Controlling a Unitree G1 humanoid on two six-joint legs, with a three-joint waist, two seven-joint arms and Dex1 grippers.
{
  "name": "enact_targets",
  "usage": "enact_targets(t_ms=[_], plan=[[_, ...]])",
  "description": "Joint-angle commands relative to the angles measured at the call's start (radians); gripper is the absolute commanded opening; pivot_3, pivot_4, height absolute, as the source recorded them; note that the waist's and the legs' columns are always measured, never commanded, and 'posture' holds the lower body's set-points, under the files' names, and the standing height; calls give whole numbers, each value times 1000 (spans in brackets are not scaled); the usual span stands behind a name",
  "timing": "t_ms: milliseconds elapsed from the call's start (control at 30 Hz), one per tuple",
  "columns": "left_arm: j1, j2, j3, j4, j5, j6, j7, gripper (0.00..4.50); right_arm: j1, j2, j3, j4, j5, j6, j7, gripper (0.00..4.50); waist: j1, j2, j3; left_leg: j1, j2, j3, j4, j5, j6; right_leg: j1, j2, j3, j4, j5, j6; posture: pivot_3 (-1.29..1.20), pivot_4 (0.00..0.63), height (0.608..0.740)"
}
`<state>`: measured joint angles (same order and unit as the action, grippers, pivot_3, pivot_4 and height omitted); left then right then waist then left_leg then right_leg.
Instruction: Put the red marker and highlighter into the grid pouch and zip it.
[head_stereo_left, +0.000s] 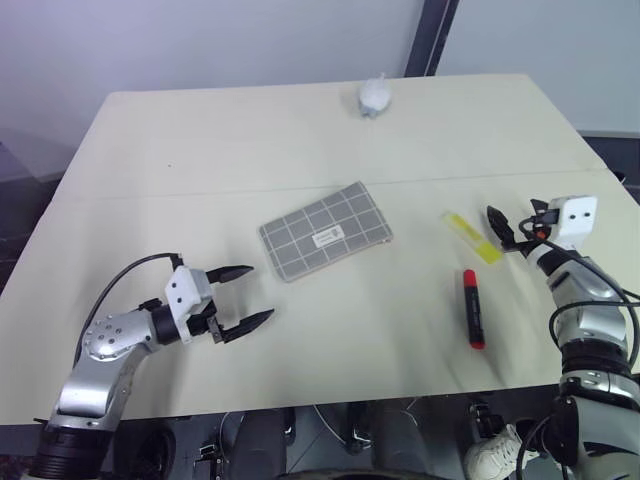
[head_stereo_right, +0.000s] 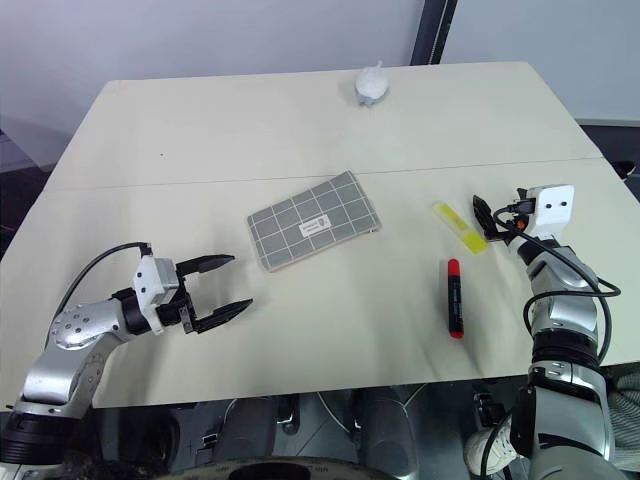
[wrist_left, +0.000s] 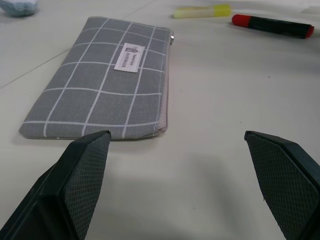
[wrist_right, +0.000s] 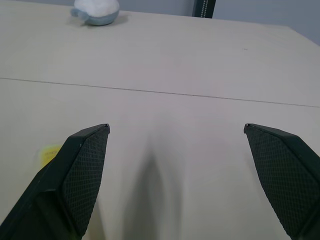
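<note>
The surface (head_stereo_left: 300, 120) is a broad pale tabletop on which all three task items lie flat and apart from one another.

The grid pouch (head_stereo_left: 325, 231) lies near the middle of the surface, its long axis running diagonally, the far end turned toward the robot's right. In the left wrist view its zipper edge is seen lying flat and appears closed, so it is judged that unzipping is not yet done.

The left claw (head_stereo_left: 242, 297) is held just above the surface, short of the pouch's near-left corner and pointed toward it, with its jaws spread wide and nothing between them. It is plainly the nearer claw to the pouch.

The red marker (head_stereo_left: 472, 307) lies right of the pouch and well apart from it, its long axis running almost straight toward and away from the robot.

The highlighter (head_stereo_left: 472, 237) lies beyond the marker, angled, its brighter near end turned toward the right arm.

The right claw (head_stereo_left: 505, 231) is held just beside that near end, jaws wide apart and empty. It is the nearer claw to both pens; the highlighter lies just to its left, so a short inward shift is judged necessary before any grasp.
</note>
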<state>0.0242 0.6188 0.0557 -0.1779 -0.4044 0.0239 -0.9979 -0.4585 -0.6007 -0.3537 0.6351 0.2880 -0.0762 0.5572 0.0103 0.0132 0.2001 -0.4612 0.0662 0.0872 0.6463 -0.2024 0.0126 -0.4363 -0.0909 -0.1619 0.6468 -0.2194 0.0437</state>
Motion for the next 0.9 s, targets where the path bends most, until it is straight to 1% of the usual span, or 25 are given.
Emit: enact_targets(t_ms=[33,133,200,400,900], plan=[[1,1,4,-34,-8,-7,-5,4495,-9,-12,-14,-13,5,-25,1,4467,0,0,0,0,0,0,0,0,0,0,0,0,0,0,0,0,150,740],[-1,-1,8,-30,8,-26,6,4495,-9,-15,-16,-11,5,-26,1,4467,0,0,0,0,0,0,0,0,0,0,0,0,0,0,0,0,150,740],[-5,-5,12,-28,-9,-11,7,4495,-9,-15,-16,-11,5,-26,1,4467,0,0,0,0,0,0,0,0,0,0,0,0,0,0,0,0,150,740],[6,2,10,-25,-5,-60,-30,4495,-9,-12,-13,-8,2,-29,1,4467,0,0,0,0,0,0,0,0,0,0,0,0,0,0,0,0,150,740],[-7,4,16,-14,2,-45,-17,4495,-5,-8,-11,-16,2,-28,0,4467,0,0,0,0,0,0,0,0,0,0,0,0,0,0,0,0,150,740]])
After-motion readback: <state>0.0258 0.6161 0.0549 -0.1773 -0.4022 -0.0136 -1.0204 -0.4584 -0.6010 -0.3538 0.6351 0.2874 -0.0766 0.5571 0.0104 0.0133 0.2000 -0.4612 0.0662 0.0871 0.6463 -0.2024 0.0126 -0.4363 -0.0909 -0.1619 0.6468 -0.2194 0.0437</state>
